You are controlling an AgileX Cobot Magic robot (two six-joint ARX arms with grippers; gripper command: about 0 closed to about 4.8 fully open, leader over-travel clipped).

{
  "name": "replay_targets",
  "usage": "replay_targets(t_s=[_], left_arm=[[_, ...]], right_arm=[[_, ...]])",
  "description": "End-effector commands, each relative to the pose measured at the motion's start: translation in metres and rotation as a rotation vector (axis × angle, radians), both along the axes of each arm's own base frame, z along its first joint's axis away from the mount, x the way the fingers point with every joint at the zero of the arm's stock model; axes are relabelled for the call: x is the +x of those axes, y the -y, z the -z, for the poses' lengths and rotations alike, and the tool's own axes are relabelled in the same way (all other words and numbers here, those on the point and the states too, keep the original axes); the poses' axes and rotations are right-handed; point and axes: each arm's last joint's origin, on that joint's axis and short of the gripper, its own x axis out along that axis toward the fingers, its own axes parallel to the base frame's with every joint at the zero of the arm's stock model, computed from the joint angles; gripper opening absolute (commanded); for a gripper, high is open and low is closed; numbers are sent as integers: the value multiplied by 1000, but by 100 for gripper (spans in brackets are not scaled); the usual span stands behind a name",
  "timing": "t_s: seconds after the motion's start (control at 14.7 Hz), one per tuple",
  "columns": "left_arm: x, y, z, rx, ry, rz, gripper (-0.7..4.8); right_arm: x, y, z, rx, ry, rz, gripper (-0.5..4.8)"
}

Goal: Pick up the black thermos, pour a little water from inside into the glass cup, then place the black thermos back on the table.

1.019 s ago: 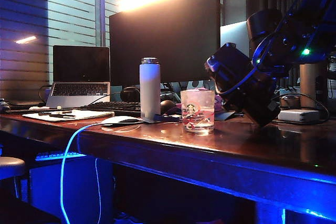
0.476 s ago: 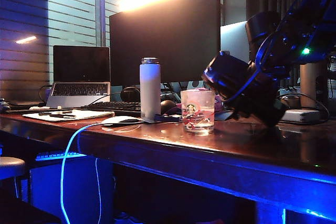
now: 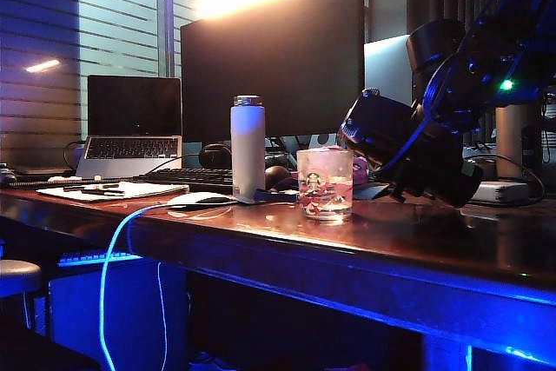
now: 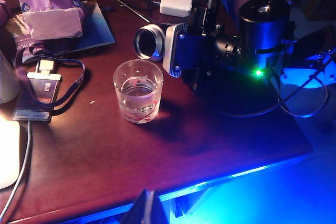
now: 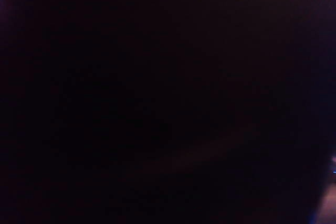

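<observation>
Dim desk; my right gripper (image 4: 181, 51) clamps the black thermos (image 4: 149, 42) tipped beside the glass cup (image 4: 138, 98); I should tilt slowly. Left gripper barely seen.

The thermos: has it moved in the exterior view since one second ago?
Yes. The thermos, held tipped in the right gripper, has shifted right, and its mouth has lowered toward the cup.

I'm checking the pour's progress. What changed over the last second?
The black thermos, clamped in the right gripper, tipped further, its mouth swinging down toward level beside the glass cup. The cup, white bottle and table stayed put.
</observation>
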Motion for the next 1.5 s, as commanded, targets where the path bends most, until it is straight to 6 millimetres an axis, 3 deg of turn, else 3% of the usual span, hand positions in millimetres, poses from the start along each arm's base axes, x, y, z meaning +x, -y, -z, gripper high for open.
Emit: replay_targets(t_s=[0.07, 0.34, 0.75, 1.5], left_arm=[[0, 0, -3, -8, 18, 5, -3], [0, 0, -3, -8, 17, 5, -3], [0, 0, -3, -8, 18, 5, -3], [0, 0, -3, -8, 18, 5, -3]], right_arm=[[0, -1, -26, 12, 130, 4, 44], [-2, -1, -40, -18, 182, -4, 44], [-6, -12, -42, -130, 185, -64, 44], [-6, -12, -42, -277, 182, -78, 55]])
